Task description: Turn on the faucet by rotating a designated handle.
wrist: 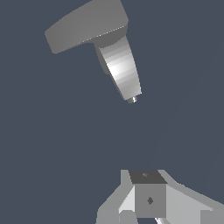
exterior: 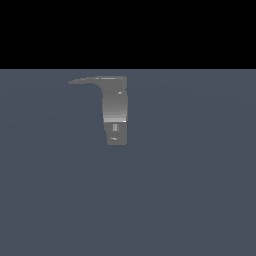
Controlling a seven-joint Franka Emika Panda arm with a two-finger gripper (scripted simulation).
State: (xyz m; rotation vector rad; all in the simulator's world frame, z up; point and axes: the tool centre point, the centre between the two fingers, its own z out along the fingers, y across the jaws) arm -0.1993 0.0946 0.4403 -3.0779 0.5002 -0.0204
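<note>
On the floor: you have a plain slate-grey floor [exterior: 200,200] with only the fixture on it; no arm shows in the exterior view.
Faucet: the faucet [exterior: 115,112] stands upright near the middle of that view, pale body above, darker base with a small pale mark.
Handle: the handle [exterior: 82,81] juts from the top cap toward the exterior view's left, with nothing touching it.
Gripper: your gripper [wrist: 146,205] shows only in the wrist view, well apart from the faucet; its fingers are cropped, so you cannot tell how wide it stands.
Progress: judge this as barely begun. Approach, contact and rotation all remain for you.
</note>
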